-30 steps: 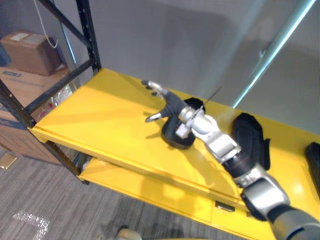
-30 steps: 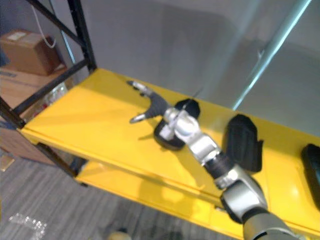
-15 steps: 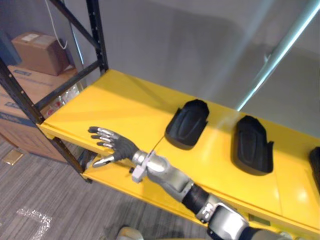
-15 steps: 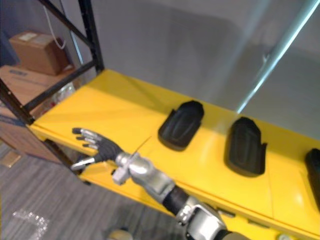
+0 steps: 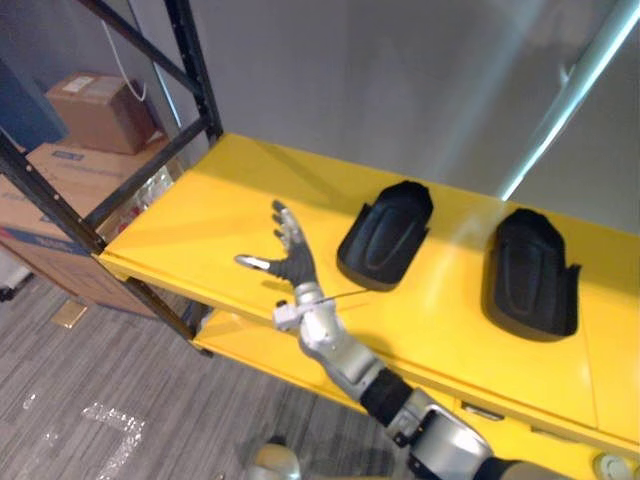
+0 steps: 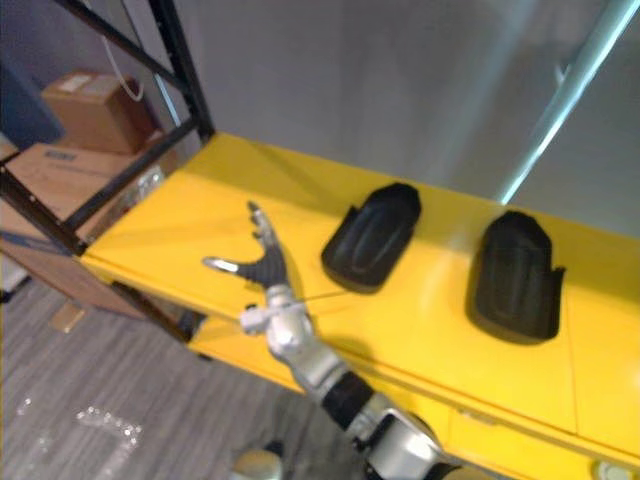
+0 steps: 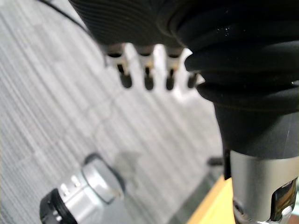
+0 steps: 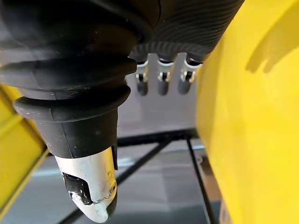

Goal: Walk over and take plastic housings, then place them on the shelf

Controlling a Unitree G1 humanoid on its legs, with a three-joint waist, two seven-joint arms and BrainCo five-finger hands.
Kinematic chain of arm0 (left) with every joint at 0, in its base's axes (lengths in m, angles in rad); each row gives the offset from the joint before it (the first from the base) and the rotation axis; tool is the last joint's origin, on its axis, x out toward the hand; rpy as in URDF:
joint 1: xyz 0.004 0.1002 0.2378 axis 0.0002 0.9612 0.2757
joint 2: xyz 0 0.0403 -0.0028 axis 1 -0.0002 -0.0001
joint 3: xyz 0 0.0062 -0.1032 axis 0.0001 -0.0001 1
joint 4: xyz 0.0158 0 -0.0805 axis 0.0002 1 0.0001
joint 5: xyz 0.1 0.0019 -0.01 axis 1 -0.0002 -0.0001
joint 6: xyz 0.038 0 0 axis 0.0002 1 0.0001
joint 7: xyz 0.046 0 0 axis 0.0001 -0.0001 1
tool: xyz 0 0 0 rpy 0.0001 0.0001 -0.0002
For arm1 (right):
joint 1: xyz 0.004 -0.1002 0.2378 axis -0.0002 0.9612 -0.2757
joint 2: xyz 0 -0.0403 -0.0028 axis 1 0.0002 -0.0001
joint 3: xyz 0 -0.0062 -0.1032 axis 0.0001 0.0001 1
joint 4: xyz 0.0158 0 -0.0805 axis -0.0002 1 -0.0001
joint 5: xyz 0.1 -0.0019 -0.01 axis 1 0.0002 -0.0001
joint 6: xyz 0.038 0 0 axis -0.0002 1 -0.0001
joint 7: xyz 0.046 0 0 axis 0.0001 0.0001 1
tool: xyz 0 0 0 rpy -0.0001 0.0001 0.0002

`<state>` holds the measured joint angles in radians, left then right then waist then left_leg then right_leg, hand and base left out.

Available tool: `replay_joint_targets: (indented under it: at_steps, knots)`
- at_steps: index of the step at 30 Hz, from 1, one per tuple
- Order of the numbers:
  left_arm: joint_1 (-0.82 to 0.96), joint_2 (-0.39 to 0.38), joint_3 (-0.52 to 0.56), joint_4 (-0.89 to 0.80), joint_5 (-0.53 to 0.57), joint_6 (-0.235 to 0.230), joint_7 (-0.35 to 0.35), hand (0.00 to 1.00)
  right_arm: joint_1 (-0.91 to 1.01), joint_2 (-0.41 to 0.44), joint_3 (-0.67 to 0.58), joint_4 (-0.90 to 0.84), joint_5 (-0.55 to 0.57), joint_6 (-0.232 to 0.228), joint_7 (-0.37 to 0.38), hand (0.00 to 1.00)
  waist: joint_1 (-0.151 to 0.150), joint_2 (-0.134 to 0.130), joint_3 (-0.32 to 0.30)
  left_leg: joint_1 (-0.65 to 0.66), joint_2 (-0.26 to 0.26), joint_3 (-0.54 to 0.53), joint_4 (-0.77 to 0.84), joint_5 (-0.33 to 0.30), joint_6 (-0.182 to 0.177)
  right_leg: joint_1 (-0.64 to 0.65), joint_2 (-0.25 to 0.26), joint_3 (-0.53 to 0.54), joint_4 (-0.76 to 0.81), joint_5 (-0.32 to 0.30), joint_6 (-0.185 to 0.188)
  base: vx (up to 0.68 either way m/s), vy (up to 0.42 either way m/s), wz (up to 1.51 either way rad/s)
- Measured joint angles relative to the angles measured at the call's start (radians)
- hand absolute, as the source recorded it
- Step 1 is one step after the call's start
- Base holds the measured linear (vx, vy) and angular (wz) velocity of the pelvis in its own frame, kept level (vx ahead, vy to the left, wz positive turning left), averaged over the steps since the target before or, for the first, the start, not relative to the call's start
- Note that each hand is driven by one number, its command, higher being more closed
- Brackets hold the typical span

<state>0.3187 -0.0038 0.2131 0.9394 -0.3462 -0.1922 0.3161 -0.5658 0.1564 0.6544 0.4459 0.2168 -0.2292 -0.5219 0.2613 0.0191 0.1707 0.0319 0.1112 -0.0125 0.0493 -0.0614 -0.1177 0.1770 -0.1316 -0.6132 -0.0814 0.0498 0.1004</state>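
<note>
Two black plastic housings lie side by side on the yellow shelf: one at the middle and one to its right. My right hand is raised over the shelf's front part, just left of the middle housing and apart from it. It is open, fingers straight and thumb spread, and holds nothing. In its wrist view the fingers point past the yellow shelf edge. My left hand hangs over the grey carpet, open and holding nothing.
A black rack post with diagonal braces stands at the shelf's left end. Cardboard boxes are stacked on the floor behind it. A lower yellow shelf sits under the front edge. Grey carpet lies in front.
My right hand left the middle housing, dropped to the shelf's front edge, and has now risen upright beside that housing. The camera view has shifted left. Both housings stay put.
</note>
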Motion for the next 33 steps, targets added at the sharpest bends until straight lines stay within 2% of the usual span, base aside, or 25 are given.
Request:
replay_joint_targets:
  at_steps: [3,7,13,18,25,33]
  knots:
    - [0.0,-0.006,-0.002,-0.002,0.0,0.0,-0.012,0.0,-0.003,0.0,0.022,0.0,-0.008,0.021,0.013,0.0,0.0,0.008,-0.003,0.0,0.002,0.0,0.0,0.0,-0.001,0.0,0.002,0.0,0.0,0.0,0.0,0.0,0.0,0.0]
    - [0.002,-0.004,-0.022,-0.012,0.0,-0.002,-0.013,0.0,-0.007,-0.001,0.067,0.005,-0.036,0.086,0.027,0.0,0.001,0.01,-0.002,0.0,0.005,-0.001,0.002,-0.001,-0.001,0.002,0.004,-0.001,0.0,-0.001,-0.001,0.0,0.008,0.0]
    - [0.002,-0.002,-0.04,-0.015,0.001,-0.002,-0.012,0.0,-0.009,-0.001,0.075,0.058,-0.039,0.133,0.042,0.0,0.001,0.022,0.004,-0.002,0.008,-0.001,0.02,-0.009,-0.003,0.009,0.007,0.0,0.0,-0.001,-0.002,-0.01,0.017,-0.01]
    - [0.002,-0.002,-0.062,-0.016,0.0,0.004,-0.007,0.0,-0.008,-0.001,0.076,0.093,-0.039,0.198,0.008,0.0,0.001,0.032,0.001,-0.011,0.015,0.003,0.027,-0.011,-0.006,0.0,0.009,0.006,0.0,-0.002,-0.004,0.0,0.032,-0.02]
    - [0.001,-0.003,-0.082,-0.024,-0.003,0.01,0.012,0.0,-0.008,-0.001,0.055,0.158,-0.043,0.21,-0.076,0.0,0.001,0.042,0.0,-0.017,0.016,0.002,0.029,-0.011,-0.006,-0.004,0.011,0.004,0.0,-0.001,-0.005,0.01,0.01,0.0]
    - [0.003,0.0,-0.091,-0.036,-0.008,0.02,0.014,0.0,-0.009,-0.002,-0.073,0.209,-0.043,0.202,-0.181,0.0,0.007,0.042,0.0,-0.015,0.014,0.002,0.027,-0.011,-0.006,-0.003,0.007,0.003,0.0,0.0,-0.004,0.0,0.033,0.0]
